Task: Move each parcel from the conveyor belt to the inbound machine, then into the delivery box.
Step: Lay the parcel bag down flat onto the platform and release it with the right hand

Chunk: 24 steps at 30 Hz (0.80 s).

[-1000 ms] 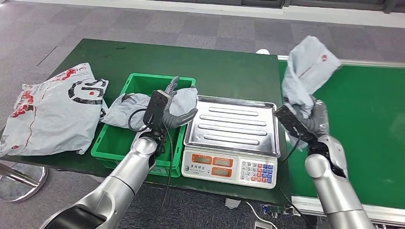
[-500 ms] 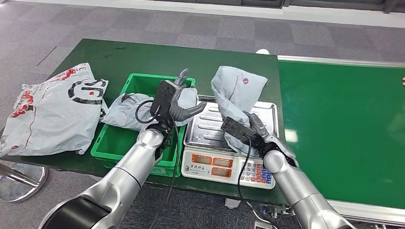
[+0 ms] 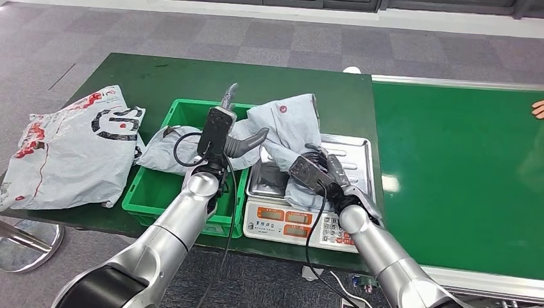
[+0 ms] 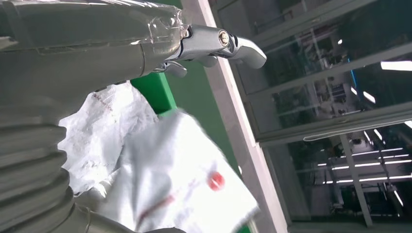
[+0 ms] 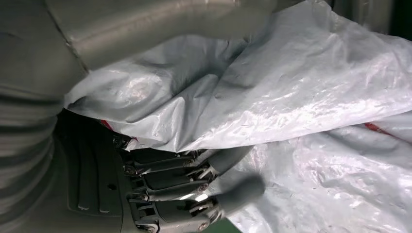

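Right robot hand rests against the grey parcel low down, fingers opening to let it go; the parcel is over the scale tray, its lower end seemingly touching the tray, its top flopped toward the bin. Left robot hand is spread, holding nothing, raised over the bin's far right corner, just beside the parcel's slack end, contact unclear. Parcel looks light and floppy: thin slick poly film, no stiffness, folds under its own weight, so it'll likely drape and slide, not sit flat. Best to hold a bunched fold near the middle, not a loose corner. A second parcel lies in the bin, a big printed bag at the surface's left edge. The scale sits at the near right corner of the green surface, butted to the green belt on the right. Someone's fingertip shows at the belt's far right. Grey carpet tile floor; the left wrist view shows glazed partitions and ceiling lights.
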Motion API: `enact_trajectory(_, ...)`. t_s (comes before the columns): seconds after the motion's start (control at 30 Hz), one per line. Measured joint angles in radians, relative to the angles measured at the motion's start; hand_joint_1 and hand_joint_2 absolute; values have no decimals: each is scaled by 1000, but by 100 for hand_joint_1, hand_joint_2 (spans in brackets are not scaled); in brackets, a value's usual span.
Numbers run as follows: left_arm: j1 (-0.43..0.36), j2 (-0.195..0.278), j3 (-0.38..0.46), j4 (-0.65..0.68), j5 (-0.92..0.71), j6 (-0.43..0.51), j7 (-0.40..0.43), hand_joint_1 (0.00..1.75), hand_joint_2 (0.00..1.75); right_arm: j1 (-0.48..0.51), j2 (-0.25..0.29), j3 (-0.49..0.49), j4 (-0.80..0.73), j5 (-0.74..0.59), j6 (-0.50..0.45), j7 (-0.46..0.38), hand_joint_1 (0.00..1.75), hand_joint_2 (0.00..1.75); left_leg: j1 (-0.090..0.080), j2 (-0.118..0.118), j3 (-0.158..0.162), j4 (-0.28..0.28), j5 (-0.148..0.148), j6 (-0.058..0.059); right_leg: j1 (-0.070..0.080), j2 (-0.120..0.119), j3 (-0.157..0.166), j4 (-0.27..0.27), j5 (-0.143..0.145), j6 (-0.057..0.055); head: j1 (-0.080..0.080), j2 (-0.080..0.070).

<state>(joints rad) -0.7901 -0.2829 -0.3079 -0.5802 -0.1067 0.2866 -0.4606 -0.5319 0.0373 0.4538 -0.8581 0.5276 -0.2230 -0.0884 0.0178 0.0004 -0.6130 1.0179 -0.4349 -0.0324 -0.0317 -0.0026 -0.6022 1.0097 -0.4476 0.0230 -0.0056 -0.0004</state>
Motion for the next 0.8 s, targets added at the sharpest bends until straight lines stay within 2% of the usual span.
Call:
enact_trajectory(0.1,1,0,0,0,-6,15,-11,0,175,7,5,-7,1,-21,-28,-48,0,175,0,0,0,0,0,0,0,0,0,0,0,0,0,0)
enact_trajectory(0.27,1,-2,-1,0,-21,30,-30,0,175,30,24,-52,-15,-88,-86,-203,0,175,0,0,0,0,0,0,0,0,-1,0,0,0,0,0)
enact_trajectory(0.57,1,-6,-1,0,-23,34,-35,0,175,47,36,-82,-33,-107,-91,-238,0,175,0,0,-1,0,0,0,0,0,-1,0,0,0,0,0)
enact_trajectory(0.8,0,-9,-6,3,-47,45,-58,0,175,64,47,-110,-99,-217,-138,-409,0,175,0,0,-1,0,0,0,0,0,-1,0,0,0,0,0)
